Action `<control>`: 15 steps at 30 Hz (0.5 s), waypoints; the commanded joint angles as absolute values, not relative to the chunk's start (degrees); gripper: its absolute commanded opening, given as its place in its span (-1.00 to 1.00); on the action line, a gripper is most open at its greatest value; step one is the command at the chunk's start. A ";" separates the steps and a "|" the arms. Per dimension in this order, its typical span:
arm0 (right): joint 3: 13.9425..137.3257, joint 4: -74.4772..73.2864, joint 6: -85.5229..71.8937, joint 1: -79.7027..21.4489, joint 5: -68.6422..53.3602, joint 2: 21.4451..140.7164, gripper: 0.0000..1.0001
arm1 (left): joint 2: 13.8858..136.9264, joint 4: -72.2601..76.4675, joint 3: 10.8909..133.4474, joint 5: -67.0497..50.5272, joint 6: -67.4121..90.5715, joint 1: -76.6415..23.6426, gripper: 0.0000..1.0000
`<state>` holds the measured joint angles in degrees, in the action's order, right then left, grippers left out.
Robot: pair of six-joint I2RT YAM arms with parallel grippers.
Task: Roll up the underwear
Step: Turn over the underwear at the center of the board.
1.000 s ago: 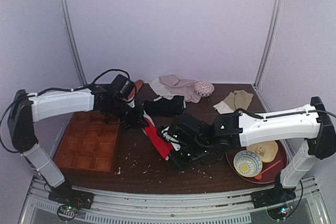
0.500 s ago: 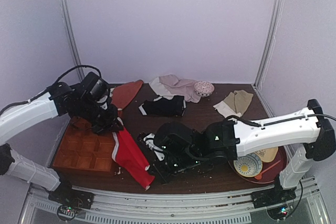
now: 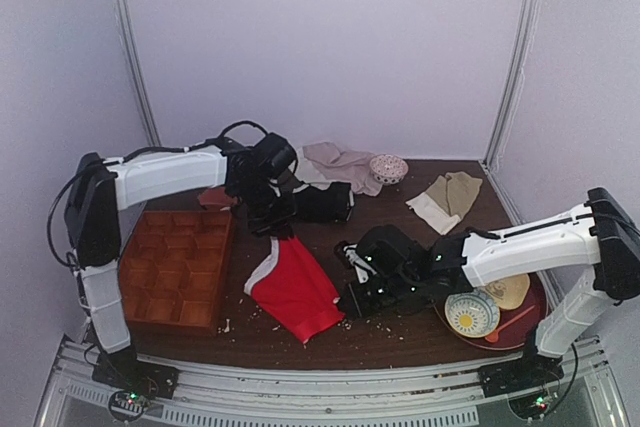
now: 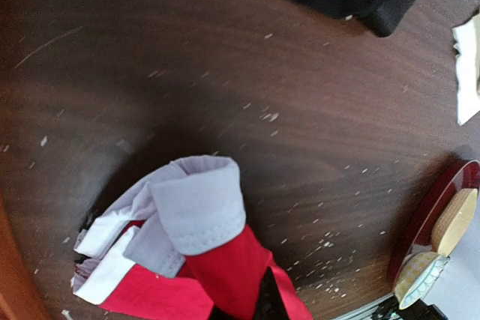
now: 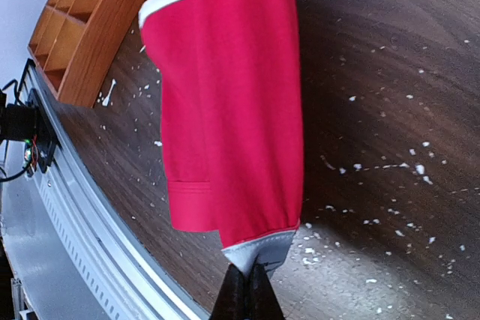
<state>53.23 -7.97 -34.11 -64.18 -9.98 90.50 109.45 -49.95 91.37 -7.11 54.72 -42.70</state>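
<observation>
left fingers (image 4: pixel 265 299) are pinched shut on a fold of the red underwear (image 4: pixel 225 275). in their own wrist view the red cloth runs straight up into the tips at the bottom edge, and the white waistband with its pale grey lining bunches just beyond them on the tabletop (image 4: pixel 315 133). right fingers (image 5: pixel 241 294) are also closed tight, gripping the pale grey hem at one corner of the underwear (image 5: pixel 229 110). from that pinch the red cloth stretches away from the camera as a long smooth panel, its far end edged in white.

from above, the underwear (image 3: pixel 296 292) lies in the front middle of the tabletop (image 3: pixel 390 232). it sits between the wooden tray (image 3: pixel 170 267) of square compartments on the left and the right arm on the right. the left fingers (image 3: pixel 274 227) meet its far upper end, and the right fingers (image 3: pixel 350 304) meet its right side low down, so the cloth spans between the two grips. whether the middle of it touches the wood or hangs just clear cannot be told.

black briefs (image 3: pixel 320 203) lie just behind the left fingers, apart from the red cloth. a beige garment (image 3: pixel 450 192) lies well off to the far right. white crumbs (image 5: pixel 390 166) speckle the wood around the hem.
</observation>
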 commanded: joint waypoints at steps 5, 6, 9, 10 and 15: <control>47.92 -5.62 -33.53 -53.62 -16.04 86.70 -1.00 | 129.35 -53.24 118.29 -9.63 49.88 -42.63 -1.00; 47.67 -5.56 -33.17 -51.98 -16.66 86.90 -1.00 | 131.33 -53.86 120.90 -9.76 49.84 -42.63 -1.00; 47.87 -5.62 -32.81 -48.36 -18.68 87.91 -1.00 | 136.77 -55.35 127.86 -10.63 49.62 -42.50 -1.00; 47.93 -5.46 -32.55 -47.47 -19.37 88.30 -1.00 | 137.98 -55.47 129.97 -11.08 49.82 -42.34 -1.00; 51.16 -8.54 -30.18 -45.93 -21.39 89.40 -1.00 | 138.25 -54.78 130.70 -12.51 49.91 -41.35 -1.00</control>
